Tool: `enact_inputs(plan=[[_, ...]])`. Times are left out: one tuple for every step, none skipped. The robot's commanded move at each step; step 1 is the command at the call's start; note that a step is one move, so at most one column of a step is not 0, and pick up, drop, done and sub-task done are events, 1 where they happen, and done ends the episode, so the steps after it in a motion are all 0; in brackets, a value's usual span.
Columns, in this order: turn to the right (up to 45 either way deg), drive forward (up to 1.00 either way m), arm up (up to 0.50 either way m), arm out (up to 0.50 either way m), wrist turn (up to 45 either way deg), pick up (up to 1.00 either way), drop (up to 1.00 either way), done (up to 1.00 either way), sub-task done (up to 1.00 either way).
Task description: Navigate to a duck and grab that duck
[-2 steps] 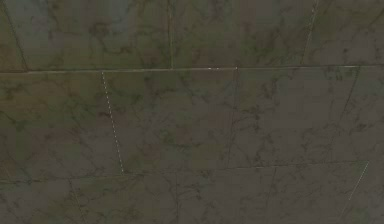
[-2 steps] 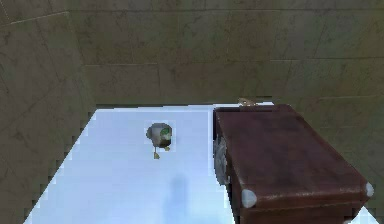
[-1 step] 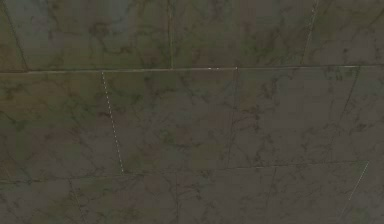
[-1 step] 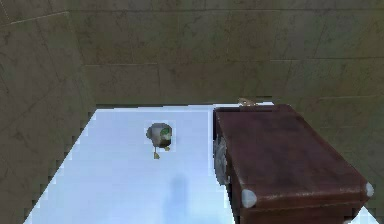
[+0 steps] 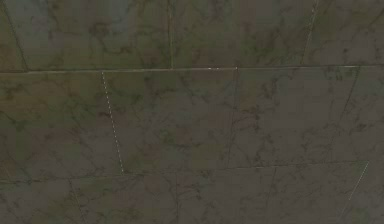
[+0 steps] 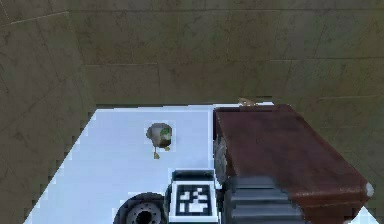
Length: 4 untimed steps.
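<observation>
Duck (image 6: pixel 158 137): sitting on pale top (image 6: pixel 105 165), left of brown box (image 6: pixel 285 150).
Claw (image 6: pixel 147 211): sitting nearest; cannot tell its state or whether it's holding anything.

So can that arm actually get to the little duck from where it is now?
Probably yes. The duck stands on the pale surface, with only bare surface between it and the gripper low in the arm side view. The brown cabinet stands off to that view's right, out of the way.
</observation>
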Motion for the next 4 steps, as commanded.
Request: enact_inputs(plan=[[0.0,0.00,0.00,0.22,0.0,0.00,0.00,0.00,0.00],[0.0,0.00,0.00,0.00,45.0,0.00,0.00,0.00,0.00],[0.0,0.00,0.00,0.00,45.0,0.00,0.00,0.00,0.00],[0.0,0.00,0.00,0.00,45.0,0.00,0.00,0.00,0.00]])
